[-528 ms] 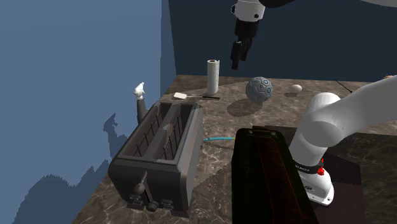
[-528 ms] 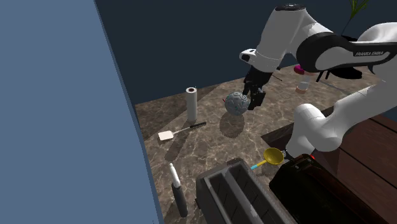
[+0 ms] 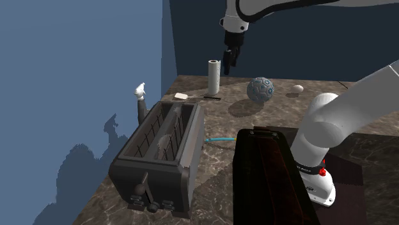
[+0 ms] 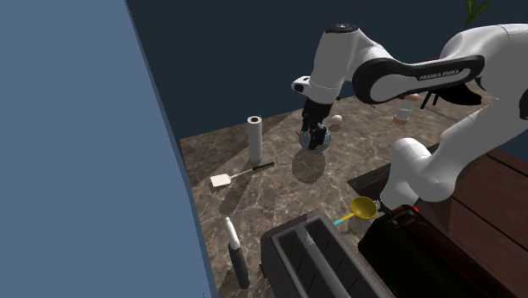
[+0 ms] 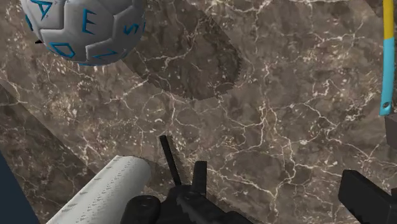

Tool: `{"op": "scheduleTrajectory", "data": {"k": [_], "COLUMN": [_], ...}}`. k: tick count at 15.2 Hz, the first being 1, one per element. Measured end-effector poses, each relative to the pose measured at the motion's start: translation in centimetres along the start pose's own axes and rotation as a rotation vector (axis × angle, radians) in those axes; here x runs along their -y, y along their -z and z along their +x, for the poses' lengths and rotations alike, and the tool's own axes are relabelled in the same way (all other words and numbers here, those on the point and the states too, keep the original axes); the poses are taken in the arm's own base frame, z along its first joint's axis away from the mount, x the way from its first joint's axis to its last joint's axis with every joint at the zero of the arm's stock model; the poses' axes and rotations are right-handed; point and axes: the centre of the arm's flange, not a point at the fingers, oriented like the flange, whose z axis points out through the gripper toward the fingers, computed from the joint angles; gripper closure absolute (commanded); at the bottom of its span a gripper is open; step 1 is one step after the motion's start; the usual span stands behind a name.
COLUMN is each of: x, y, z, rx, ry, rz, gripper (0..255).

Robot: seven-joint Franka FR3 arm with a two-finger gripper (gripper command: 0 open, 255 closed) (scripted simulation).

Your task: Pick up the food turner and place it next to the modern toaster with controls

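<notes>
Dark brown marble counter with pale veining. A grey-white panelled ball printed with blue letters rests on the counter and serves as the landmark. Its dark rounded shadow falls on the stone just beside the ball. Well apart from the ball, toward the gripper, lies the end of a white textured roll. A thin black rod, apparently the handle of the food turner, is just beside that end. Far across the counter from the ball runs a slim blue bar with a yellow end. The black fingers stand apart, with bare marble between them.
</notes>
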Motion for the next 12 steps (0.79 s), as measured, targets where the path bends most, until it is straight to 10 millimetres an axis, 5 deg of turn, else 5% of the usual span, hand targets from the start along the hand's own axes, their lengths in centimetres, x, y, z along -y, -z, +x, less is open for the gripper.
{"op": "scheduleTrajectory", "data": {"k": [12], "x": [-6.0], "y": [-10.5], "z": [11.9], "rx": [0.063], "ry": [0.158], "rz": [0.042], "gripper": [0]}}
